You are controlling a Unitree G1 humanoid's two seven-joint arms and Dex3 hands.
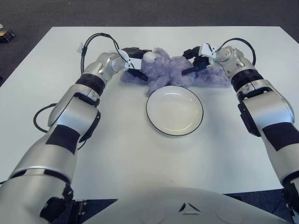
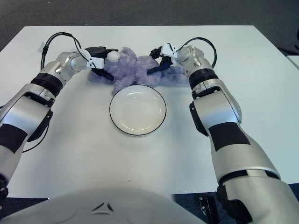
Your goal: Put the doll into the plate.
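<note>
A purple plush doll (image 1: 170, 70) with a white patch lies on the white table, just behind a white plate (image 1: 174, 110) with a dark rim. The plate holds nothing. My left hand (image 1: 134, 63) is at the doll's left end, with fingers curled above and below the plush. My right hand (image 1: 192, 61) is at the doll's right part, with its fingers closing around the fur. The doll's right end spreads out past the right hand. The doll touches the table and sits close to the plate's far rim.
The white table (image 1: 140, 154) reaches to the dark floor on all sides. A black cable (image 1: 39, 116) loops beside my left arm. A small object (image 1: 5, 35) lies on the floor at the far left.
</note>
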